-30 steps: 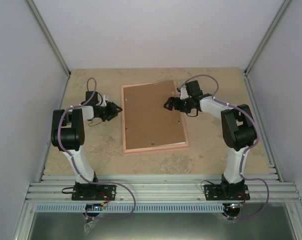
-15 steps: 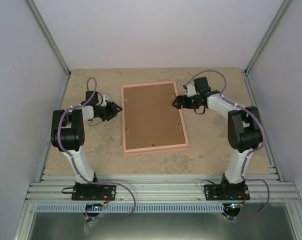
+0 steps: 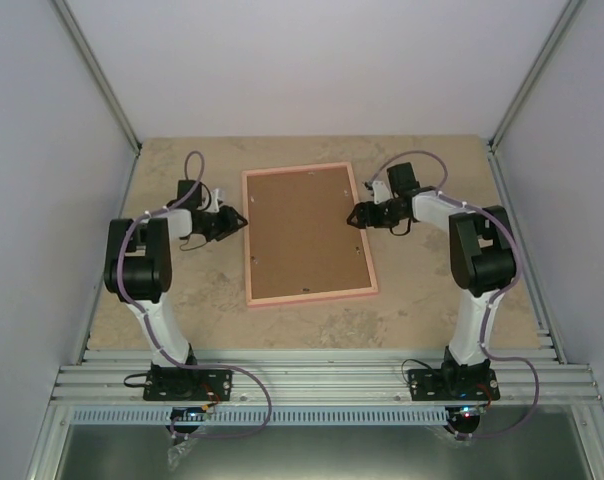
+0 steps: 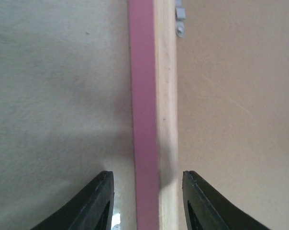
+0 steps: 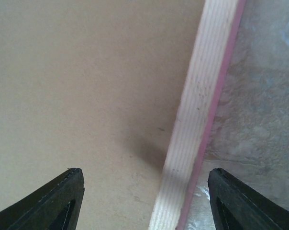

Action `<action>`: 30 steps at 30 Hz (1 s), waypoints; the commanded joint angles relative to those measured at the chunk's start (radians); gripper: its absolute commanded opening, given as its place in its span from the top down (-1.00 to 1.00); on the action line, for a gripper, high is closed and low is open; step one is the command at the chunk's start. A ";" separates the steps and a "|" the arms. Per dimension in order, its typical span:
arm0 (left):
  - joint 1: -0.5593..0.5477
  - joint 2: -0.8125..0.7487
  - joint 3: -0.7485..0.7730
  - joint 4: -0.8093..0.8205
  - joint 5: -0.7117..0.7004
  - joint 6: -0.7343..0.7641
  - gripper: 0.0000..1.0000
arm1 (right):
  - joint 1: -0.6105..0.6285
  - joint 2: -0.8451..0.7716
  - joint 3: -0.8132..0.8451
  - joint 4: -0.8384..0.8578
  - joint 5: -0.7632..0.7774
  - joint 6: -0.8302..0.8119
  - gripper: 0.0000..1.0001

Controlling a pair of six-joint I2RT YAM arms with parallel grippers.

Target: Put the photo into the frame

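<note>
Pink and thin, the rectangular picture frame [image 3: 312,297] is lying flat mid-table, with a brown cardboard backing board [image 3: 304,232] filling it and the beige stone-look tabletop [image 3: 412,300] showing on every side. We are reaching inward with both arms bent low: the left gripper [image 3: 237,219] is straddling the frame's left rail and the right gripper [image 3: 353,214] the right rail, both with jaws apart.

Overhead camera looks down; both wrists (close-up) face the frame [image 4: 143,120].

No legible text, label or number noted: none on brown cardboard backing board [image 3: 307,232], none on thin pink rectangular frame [image 3: 312,295].
</note>
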 commanded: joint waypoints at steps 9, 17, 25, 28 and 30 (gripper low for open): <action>-0.072 0.116 0.124 -0.149 -0.124 0.141 0.43 | 0.002 -0.038 -0.167 0.051 -0.012 -0.017 -0.12; -0.079 0.124 0.170 -0.179 -0.197 0.222 0.57 | 0.003 -0.127 -0.297 0.053 -0.149 -0.038 -0.16; -0.068 -0.004 0.165 -0.195 -0.224 0.312 0.14 | -0.021 -0.206 -0.225 -0.012 -0.111 -0.162 -0.51; -0.067 -0.078 0.141 -0.214 -0.224 0.355 -0.18 | -0.020 -0.220 -0.165 -0.039 -0.147 -0.250 -0.59; -0.067 -0.124 0.117 -0.231 -0.213 0.403 -0.29 | -0.015 -0.217 -0.125 -0.051 -0.198 -0.291 -0.60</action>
